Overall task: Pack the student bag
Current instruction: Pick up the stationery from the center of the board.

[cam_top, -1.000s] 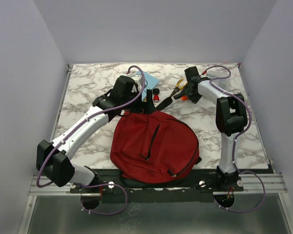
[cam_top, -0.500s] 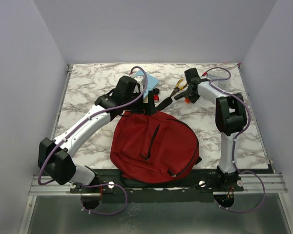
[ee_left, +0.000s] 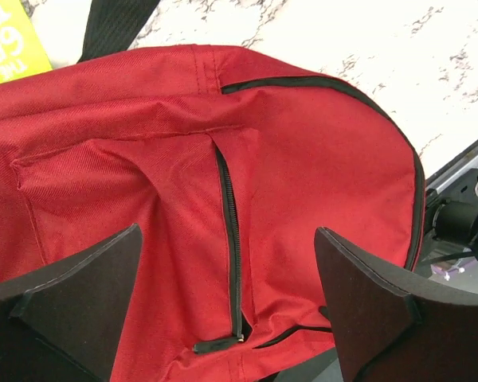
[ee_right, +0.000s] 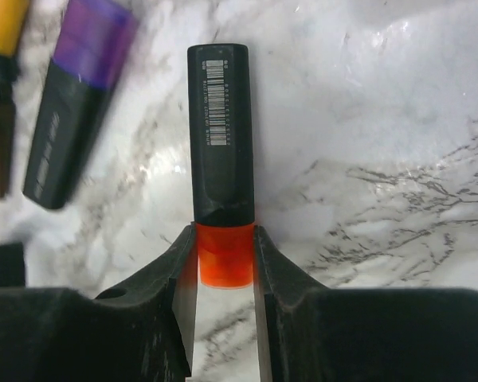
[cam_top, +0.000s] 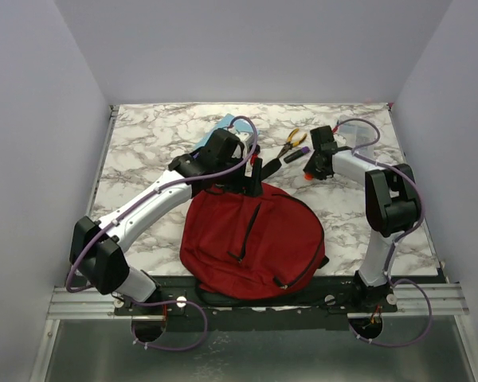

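The student bag (cam_top: 251, 239), dark red with its zips apparently shut, is pictured lying flat at the near middle of the marble table (cam_top: 143, 135). The left gripper (ee_left: 223, 278), jaws spread wide and empty, has been swung across over the bag's upper panel. Just beyond the bag's far right edge, the right gripper (ee_right: 225, 263) has been clamped onto the orange end of a black marker (ee_right: 221, 135). A purple-capped marker (ee_right: 76, 103) and pliers (cam_top: 289, 142) are left beside it. A first item is judged secured, though the bag is not yet opened.
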